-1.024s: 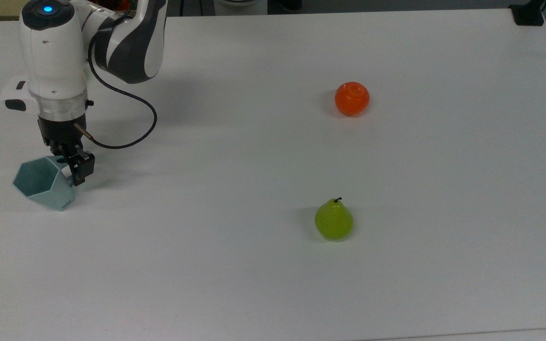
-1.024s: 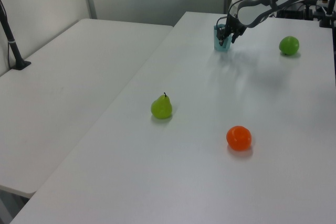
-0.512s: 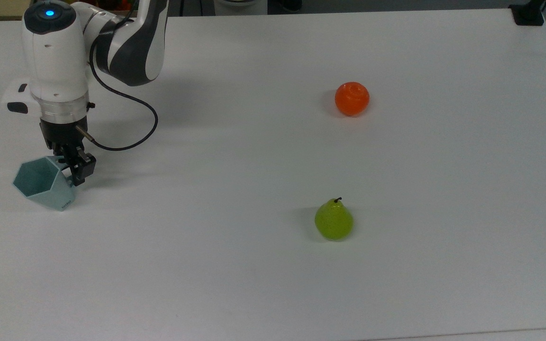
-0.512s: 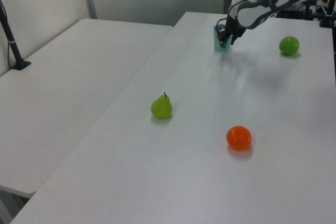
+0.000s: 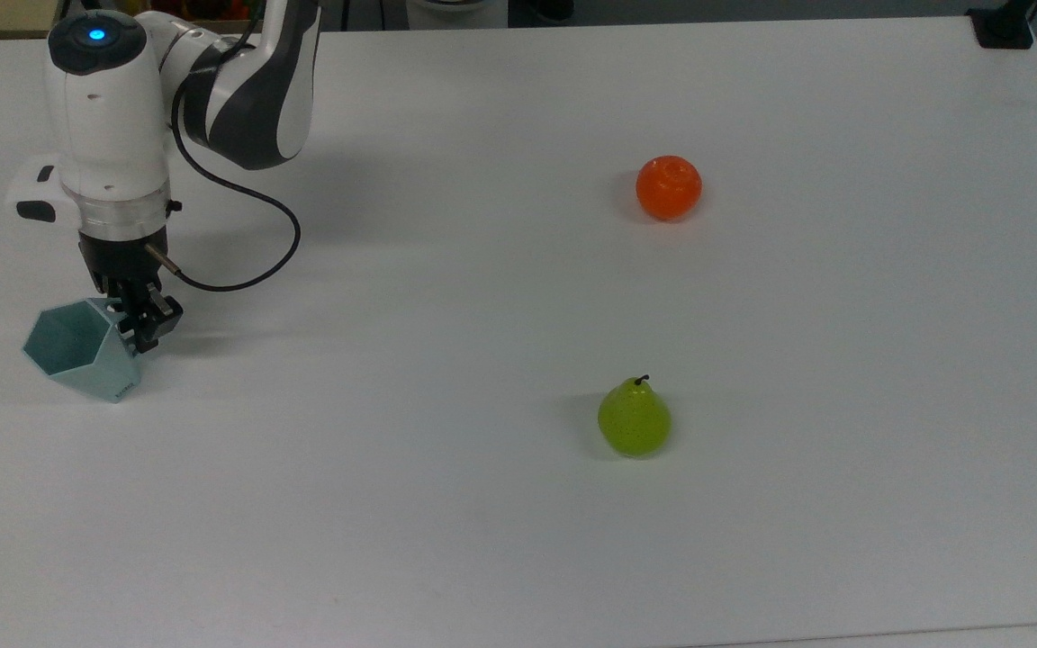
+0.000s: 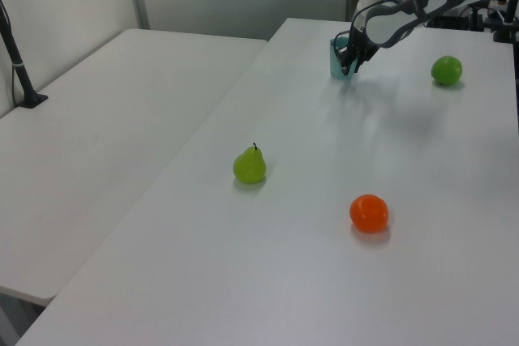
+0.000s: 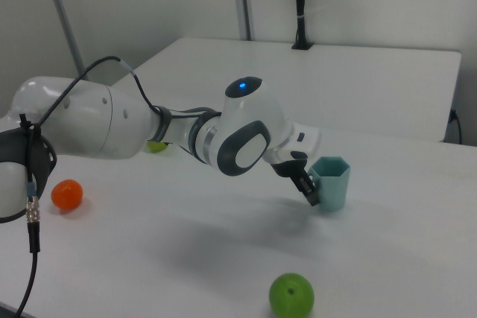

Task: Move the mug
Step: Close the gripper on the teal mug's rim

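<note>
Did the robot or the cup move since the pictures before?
Only a little. In the top view the arm's white head slid slightly down and right, and the gripper stayed at the mug's handle side. The mug barely shifted. The orange and the pear stayed put on the table.

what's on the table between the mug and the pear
Nothing: in the top view, the stretch of table between the mug and the pear is bare.
</note>
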Motion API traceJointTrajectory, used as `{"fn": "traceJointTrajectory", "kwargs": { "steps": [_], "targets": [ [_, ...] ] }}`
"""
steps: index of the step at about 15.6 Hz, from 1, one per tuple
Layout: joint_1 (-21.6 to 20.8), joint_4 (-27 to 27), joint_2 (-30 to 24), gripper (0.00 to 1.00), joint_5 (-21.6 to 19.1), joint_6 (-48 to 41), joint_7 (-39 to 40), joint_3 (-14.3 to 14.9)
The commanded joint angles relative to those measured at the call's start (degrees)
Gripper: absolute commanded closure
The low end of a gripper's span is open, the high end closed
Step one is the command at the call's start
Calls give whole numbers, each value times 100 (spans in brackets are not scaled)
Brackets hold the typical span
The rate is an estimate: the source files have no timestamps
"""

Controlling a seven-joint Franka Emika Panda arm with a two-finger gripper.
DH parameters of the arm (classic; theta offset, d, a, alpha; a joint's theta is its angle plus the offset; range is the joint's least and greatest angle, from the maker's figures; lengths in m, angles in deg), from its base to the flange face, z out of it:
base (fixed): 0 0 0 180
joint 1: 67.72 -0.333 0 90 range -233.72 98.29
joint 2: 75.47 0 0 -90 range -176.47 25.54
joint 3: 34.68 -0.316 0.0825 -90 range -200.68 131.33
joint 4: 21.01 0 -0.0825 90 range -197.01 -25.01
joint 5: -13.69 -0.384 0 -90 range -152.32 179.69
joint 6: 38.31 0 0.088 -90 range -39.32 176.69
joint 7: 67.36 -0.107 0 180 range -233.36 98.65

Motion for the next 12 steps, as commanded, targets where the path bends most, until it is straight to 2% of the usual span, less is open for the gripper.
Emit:
{"fn": "traceJointTrajectory", "kwargs": {
  "steps": [1,8,12],
  "targets": [
    [50,29,16,71,76,133,-16,-11],
    [59,29,16,93,84,133,10,-11],
    [59,38,8,95,207,133,10,-11]
  ]
}}
